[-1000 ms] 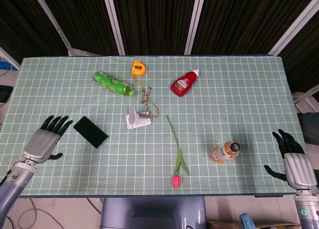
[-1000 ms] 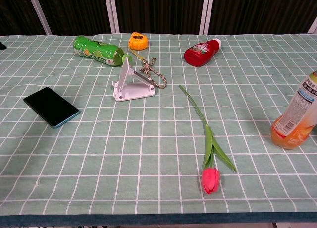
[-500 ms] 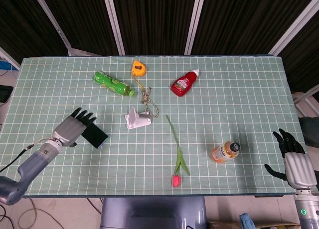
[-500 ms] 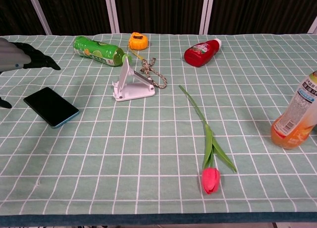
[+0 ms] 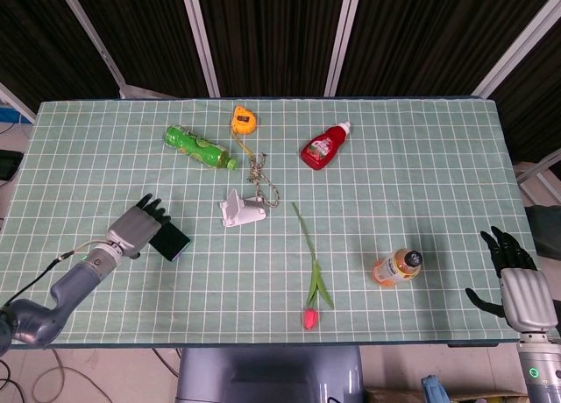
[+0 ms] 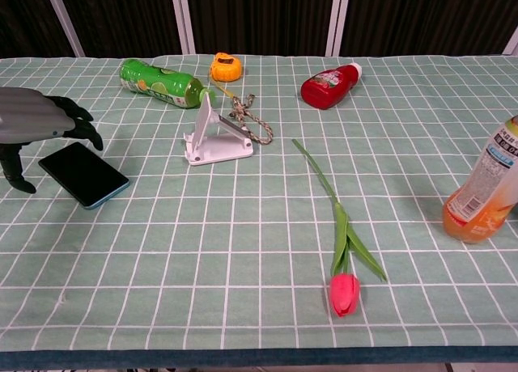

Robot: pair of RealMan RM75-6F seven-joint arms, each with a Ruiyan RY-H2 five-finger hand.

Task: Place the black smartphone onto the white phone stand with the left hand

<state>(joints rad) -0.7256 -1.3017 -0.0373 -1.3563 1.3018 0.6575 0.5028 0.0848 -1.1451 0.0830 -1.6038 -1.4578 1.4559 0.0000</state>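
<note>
Over black smartphone (image 6: pixel 83 174), left hand (image 6: pixel 36 121) (labels unreadable)

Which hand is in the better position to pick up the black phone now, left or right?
Left. The left hand hovers open right over the black phone, while the right hand sits at the table's far opposite edge, beyond the orange bottle.

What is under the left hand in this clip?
The left hand hovers over the far end of the black smartphone, which lies flat on the green checked cloth. From the head view that end is covered; contact cannot be told.
</note>
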